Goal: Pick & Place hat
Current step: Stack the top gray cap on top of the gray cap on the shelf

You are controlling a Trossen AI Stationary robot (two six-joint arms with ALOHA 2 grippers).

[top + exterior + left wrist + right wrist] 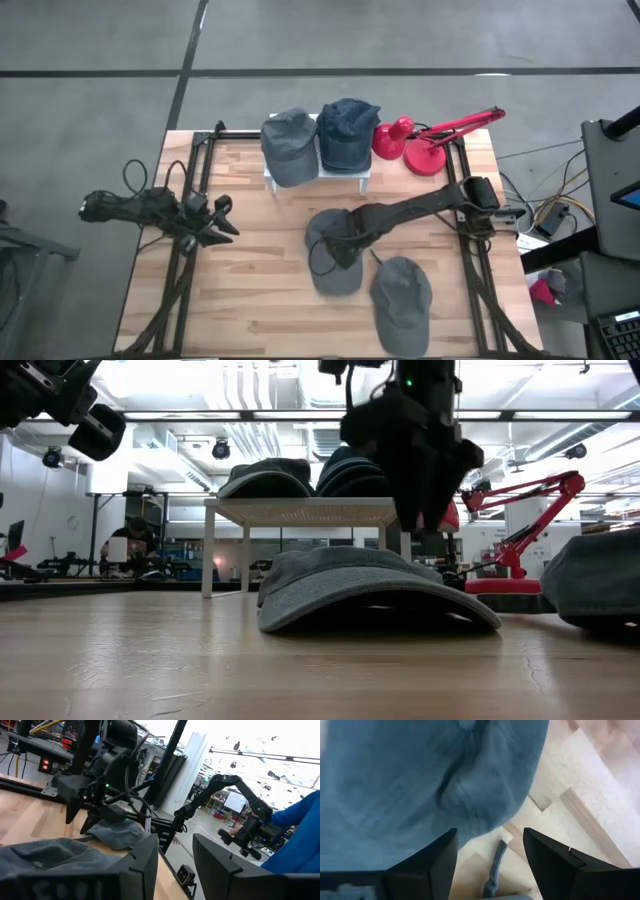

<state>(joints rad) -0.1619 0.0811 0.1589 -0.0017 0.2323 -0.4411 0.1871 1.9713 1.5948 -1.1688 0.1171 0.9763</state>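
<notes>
Grey cap (335, 262) beneath lowered, parted right gripper (345, 246).

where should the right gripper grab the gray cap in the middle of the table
Judging by its pose, take the gray cap by its soft crown, from above. It lies flat on the table, domed side up, so the fabric can bunch between the fingers. The right gripper is directly over it, jaws open.
</notes>
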